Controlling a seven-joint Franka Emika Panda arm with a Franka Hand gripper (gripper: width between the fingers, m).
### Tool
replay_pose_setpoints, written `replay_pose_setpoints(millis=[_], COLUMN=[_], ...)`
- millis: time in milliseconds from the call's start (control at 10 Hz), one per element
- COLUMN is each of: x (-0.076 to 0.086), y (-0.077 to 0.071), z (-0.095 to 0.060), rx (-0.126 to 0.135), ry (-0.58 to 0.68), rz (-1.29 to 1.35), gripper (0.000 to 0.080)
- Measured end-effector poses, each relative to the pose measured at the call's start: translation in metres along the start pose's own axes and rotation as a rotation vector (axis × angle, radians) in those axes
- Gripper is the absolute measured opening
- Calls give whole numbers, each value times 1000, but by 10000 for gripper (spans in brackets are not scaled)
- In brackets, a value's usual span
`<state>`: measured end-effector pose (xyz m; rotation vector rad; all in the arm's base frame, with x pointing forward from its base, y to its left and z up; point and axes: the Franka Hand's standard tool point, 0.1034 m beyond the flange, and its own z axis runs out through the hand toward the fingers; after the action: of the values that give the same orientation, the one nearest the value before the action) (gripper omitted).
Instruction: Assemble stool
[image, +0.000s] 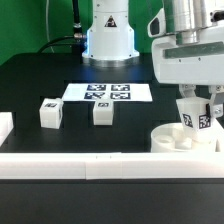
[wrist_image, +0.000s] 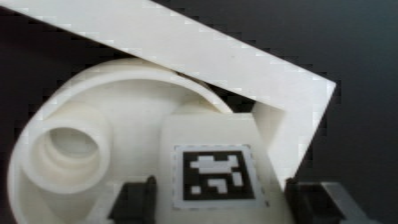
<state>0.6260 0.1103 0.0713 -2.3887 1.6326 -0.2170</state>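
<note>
My gripper (image: 198, 116) is at the exterior view's right, shut on a white stool leg (image: 197, 121) with a tag on its face. The leg is upright and its lower end is down at the round white seat (image: 168, 141), which lies against the front rail. In the wrist view the tagged leg (wrist_image: 215, 165) sits between my dark fingers (wrist_image: 132, 203), over the seat (wrist_image: 98, 100) next to a round hole (wrist_image: 68, 148). Two more tagged legs (image: 51, 113) (image: 102, 113) stand on the black table to the left.
The marker board (image: 108, 92) lies at the back, in front of the robot base (image: 108, 35). A long white rail (image: 90, 163) runs along the front, seen diagonally in the wrist view (wrist_image: 231, 60). Another rail end (image: 5, 128) is at the left edge.
</note>
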Motion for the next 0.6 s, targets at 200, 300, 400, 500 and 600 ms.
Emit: replay_pose_setpoints(millis=[200,300,400,500,600], x=[-2,-2,-3,-4,-6], y=[0,-1,-1,0,-1], z=[0,0,0,0,0], rx=[9,13,18,39,62], ry=[-12,-18,-23,-29,-35], rz=[145,218,287,463,613], gripper=[338,338,338,338,338])
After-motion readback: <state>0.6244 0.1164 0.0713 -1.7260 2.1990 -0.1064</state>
